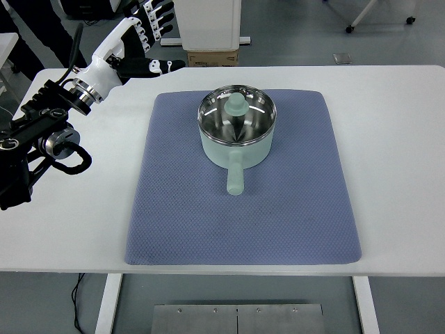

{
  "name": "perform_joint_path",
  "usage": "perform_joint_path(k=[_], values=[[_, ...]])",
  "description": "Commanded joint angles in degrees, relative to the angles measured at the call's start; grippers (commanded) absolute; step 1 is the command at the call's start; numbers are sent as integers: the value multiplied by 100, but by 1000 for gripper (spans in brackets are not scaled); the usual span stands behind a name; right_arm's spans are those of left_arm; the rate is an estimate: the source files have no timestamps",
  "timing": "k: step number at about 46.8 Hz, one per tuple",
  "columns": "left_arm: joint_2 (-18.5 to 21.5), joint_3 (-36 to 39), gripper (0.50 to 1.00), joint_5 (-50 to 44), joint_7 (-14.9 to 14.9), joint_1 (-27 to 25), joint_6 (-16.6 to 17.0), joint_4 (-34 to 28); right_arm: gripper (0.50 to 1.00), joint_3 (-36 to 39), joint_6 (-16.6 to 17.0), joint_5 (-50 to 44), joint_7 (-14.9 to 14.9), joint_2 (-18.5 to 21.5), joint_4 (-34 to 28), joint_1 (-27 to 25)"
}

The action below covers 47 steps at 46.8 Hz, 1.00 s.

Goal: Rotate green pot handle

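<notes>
A pale green pot [237, 133] with a shiny steel inside stands on the blue-grey mat [292, 216], toward its far middle. Its green handle [235, 177] points straight at the table's near edge. My left hand [142, 38] is raised over the table's far left corner, well away from the pot, its white-and-black fingers [158, 66] spread and holding nothing. The black left arm [42, 136] comes in from the left edge. The right arm does not show.
The mat lies on a white table [396, 139]. Beyond the far edge stand a white column base [208, 24] and a cardboard box [212, 57]. A person's dark legs [42, 35] are at the top left.
</notes>
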Motion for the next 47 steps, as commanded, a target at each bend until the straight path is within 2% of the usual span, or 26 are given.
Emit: perform_joint_path(k=[1,13,24,31,38,47], values=[[32,61,1000,287,-1,-144,-26,4,1000,0,0,0,1,0,0,1],[67,316,1000,858,-1,-864,-474,4,1000,0,0,0,1,0,0,1],[59,413,1000,1632,-9,-1322,-562,4,1000,0,0,0,1,0,0,1],[15,430,1000,2106,-9,-1550,-905,-5,1000,0,0,0,1,0,0,1],[-29,439,1000,2870,-53,-1752,-1089,-14,1000,0,0,0,1,0,0,1],[-29,457,1000,3785,-141,-1875,-1546,-330,1000,0,0,0,1,0,0,1]])
